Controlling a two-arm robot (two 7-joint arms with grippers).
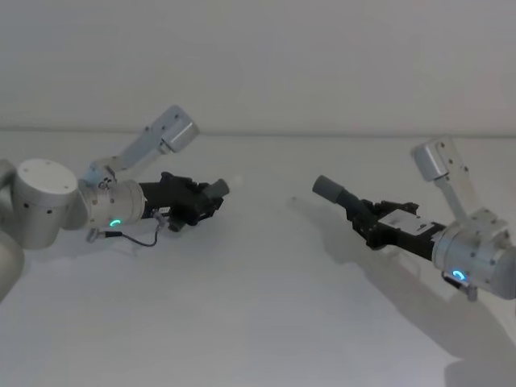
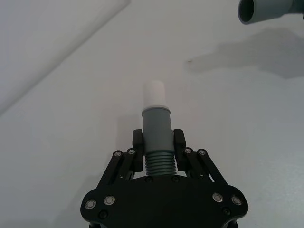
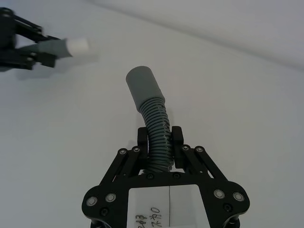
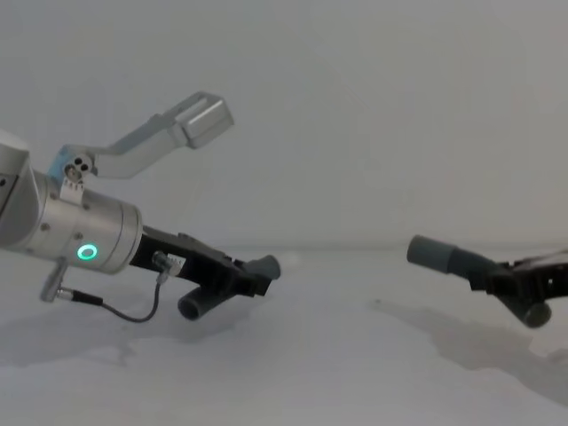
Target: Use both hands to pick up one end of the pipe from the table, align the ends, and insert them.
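Note:
Each gripper holds one piece of the pipe above the white table [image 1: 258,322], with the two pieces well apart. My left gripper [image 1: 197,201] [image 2: 158,142] is shut on the smooth cuff of one grey piece [image 2: 156,128]. Its cuff carries a narrow whitish tip [image 2: 155,94] pointing toward the right arm. My right gripper [image 1: 369,219] [image 3: 160,140] is shut on the ribbed hose of the other piece [image 3: 154,118]. That piece curves up to a smooth wide grey cuff [image 3: 142,85] [image 1: 329,190] aimed toward the left arm. In the chest view the two ends [image 4: 264,266] [image 4: 435,255] face each other across a wide gap.
The plain white tabletop runs back to a pale wall [image 1: 258,64]. Shadows of both arms fall on the table. A thin black cable [image 1: 137,239] hangs under the left wrist.

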